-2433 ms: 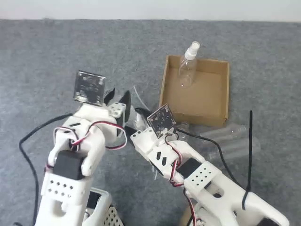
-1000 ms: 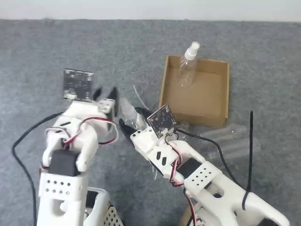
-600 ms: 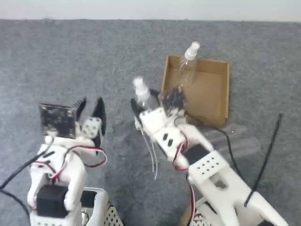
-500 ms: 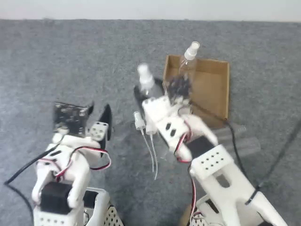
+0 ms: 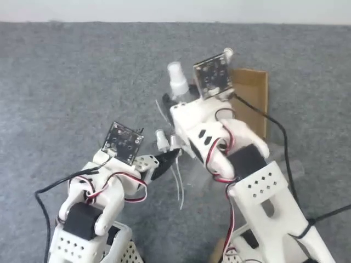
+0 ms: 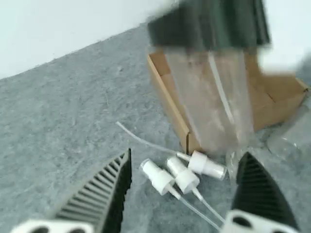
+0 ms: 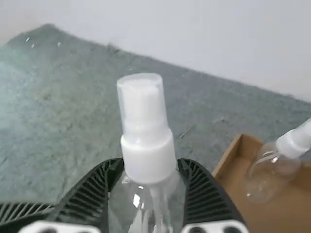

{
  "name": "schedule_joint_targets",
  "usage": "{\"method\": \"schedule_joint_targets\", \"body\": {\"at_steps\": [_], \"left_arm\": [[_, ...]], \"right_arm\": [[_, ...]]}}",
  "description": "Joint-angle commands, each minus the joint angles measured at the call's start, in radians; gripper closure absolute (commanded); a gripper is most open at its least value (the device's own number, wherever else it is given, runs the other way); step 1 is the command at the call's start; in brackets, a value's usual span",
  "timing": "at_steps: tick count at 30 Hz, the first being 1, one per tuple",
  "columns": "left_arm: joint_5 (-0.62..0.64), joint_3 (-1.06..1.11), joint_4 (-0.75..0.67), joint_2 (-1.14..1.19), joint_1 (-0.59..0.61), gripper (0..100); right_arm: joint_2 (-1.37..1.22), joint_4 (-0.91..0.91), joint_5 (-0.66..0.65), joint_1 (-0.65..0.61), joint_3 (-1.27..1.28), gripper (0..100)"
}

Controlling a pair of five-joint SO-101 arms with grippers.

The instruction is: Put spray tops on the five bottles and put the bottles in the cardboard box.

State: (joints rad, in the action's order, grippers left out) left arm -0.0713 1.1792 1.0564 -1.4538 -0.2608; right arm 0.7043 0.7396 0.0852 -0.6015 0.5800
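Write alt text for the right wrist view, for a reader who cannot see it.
The right arm's black jaws grip a clear plastic bottle fitted with a white spray top. Behind it lies the grey carpeted table, and farther off a brown cardboard box holds a second capped clear bottle.

Change since the earlier frames: the right gripper (image 5: 181,104), clamped on the capped bottle (image 5: 178,87), has raised it off the carpet (image 5: 66,82) and carried it toward 1 o'clock, to the 9 o'clock side of the cardboard box (image 5: 255,104). The left gripper (image 5: 164,161), fingers spread, swung out toward 8 o'clock and then toward 4 o'clock, now at 6 o'clock of the loose spray tops (image 5: 167,141).
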Motion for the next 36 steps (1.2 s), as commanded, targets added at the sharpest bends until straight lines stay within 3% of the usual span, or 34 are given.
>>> {"method": "schedule_joint_targets", "body": {"at_steps": [1,20,30,36], "left_arm": [[-0.008,0.013,-0.063,-0.012,-0.002,67],[-0.011,0.041,-0.064,-0.014,0.0,67],[-0.015,0.071,-0.069,-0.015,0.0,67],[-0.012,0.071,-0.069,-0.015,0.0,67]], "right_arm": [[0.047,0.044,0.008,-0.051,-0.072,99.3],[0.068,0.142,0.006,-0.041,-0.078,99.3],[0.105,0.013,-0.176,0.435,-0.092,99.3],[-0.027,-0.101,-0.242,0.553,-0.091,99.3]]}}
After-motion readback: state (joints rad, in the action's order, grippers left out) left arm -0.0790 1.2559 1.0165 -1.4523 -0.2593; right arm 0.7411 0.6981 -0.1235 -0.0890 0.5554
